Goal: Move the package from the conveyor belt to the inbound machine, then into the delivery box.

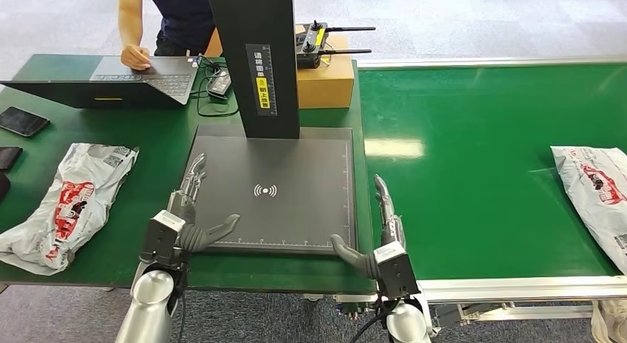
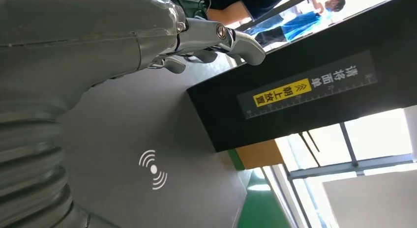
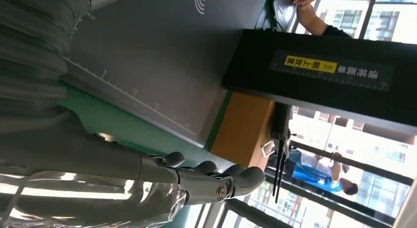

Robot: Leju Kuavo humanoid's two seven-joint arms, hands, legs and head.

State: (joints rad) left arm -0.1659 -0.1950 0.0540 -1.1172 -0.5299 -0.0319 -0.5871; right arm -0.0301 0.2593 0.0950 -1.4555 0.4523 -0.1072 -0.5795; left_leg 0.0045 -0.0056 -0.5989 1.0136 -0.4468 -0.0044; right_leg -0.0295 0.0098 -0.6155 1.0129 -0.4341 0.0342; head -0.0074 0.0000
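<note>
Nearest: left hand (image 1: 194,210) and right hand (image 1: 375,232), both spread and holding nothing, flank the scanner pad (image 1: 296,165). Mid: package (image 1: 595,191) lies on belt (image 1: 473,158), well right of both hands; second bag (image 1: 63,202) on the table (image 1: 148,136). Far: laptop (image 1: 111,80), person's hand (image 1: 135,57) on it, cardboard box (image 1: 325,80).

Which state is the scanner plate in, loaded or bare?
Bare: the grey scanner plate shows its whole surface and signal mark, with no package on it.
</note>
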